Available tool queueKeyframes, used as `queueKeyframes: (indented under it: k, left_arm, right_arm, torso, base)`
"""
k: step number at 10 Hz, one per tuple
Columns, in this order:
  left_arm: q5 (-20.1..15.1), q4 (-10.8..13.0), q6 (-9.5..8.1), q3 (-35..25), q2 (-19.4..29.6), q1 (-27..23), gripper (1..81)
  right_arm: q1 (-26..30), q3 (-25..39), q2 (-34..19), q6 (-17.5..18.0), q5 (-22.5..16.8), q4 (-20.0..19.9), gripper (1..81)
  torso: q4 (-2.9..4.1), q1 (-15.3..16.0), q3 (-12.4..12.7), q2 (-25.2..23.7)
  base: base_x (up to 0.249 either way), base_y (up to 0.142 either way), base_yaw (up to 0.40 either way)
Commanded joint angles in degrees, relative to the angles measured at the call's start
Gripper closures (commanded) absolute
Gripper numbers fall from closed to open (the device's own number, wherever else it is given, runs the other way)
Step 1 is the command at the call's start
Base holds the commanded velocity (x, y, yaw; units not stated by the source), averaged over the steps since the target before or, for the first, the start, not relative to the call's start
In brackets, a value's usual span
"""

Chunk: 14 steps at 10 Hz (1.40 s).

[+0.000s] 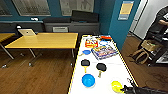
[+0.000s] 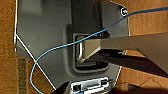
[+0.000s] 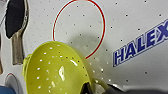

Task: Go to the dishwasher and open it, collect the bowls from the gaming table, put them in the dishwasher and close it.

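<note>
At gaming table (image 1: 75,75), collecting stage. My right gripper (image 1: 125,89) reaching yellow-green bowl (image 3: 58,70) at near right of top; grip on rim probable, cannot tell for sure. Blue bowl (image 1: 88,80) untouched beside it, near black paddles (image 1: 101,67). Both bowls not yet carried to dishwasher

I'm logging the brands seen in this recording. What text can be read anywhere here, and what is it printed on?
"HALEX": blue capitals on the white top of the gaming table, beside the yellow-green bowl.
Colourful box on the gaming table: has print, too blurred to read.
Red and white pack behind it: unreadable.
Yellow and blue poster on the teal wall: unreadable.
Left wrist view: no text.
</note>
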State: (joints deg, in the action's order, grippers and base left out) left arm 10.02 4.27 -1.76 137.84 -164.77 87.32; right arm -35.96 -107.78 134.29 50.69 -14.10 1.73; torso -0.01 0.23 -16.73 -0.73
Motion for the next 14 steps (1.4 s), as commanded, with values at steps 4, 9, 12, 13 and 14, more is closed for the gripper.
queueKeyframes:
  k: [4, 9, 12, 13, 14]
  left_arm:
    - [-3.25, 0.74, -0.09, -0.64, -0.13, -0.88, 1.0]
    - [2.9, 2.15, 0.09, -13.91, 7.08, 0.18, 1.0]
    - [2.99, 2.06, 0.17, -26.02, 15.68, -0.09, 1.0]
    - [2.99, 2.14, 0.17, -28.57, 17.87, -0.17, 1.0]
    - [3.25, 2.06, 0.17, -30.34, 19.38, -0.26, 1.0]
  right_arm:
    - [10.6, 32.64, -29.84, 1.34, -2.59, 1.08, 81.1]
    - [1.21, 38.88, -38.63, -1.47, -1.72, 1.96, 81.1]
    - [-10.91, 32.05, -37.42, -7.26, 6.61, 1.87, 81.1]
    - [-14.87, 27.94, -35.06, -8.84, 9.07, 1.87, 81.1]
    - [-18.04, 23.27, -32.41, -9.29, 11.19, 1.87, 81.1]
  torso:
    - [0.0, 0.0, 0.0, 0.0]
    - [0.01, 0.0, 0.0, 0.0]
    - [0.01, 0.0, 0.0, 0.0]
    - [0.01, 0.0, 0.0, 0.0]
    - [0.01, 0.0, 0.0, 0.0]
  base:
    - [0.0, 0.0, 0.0]
    - [0.0, 0.0, 0.0]
    - [0.0, 0.0, 0.0]
    - [0.0, 0.0, 0.0]
    - [0.0, 0.0, 0.0]
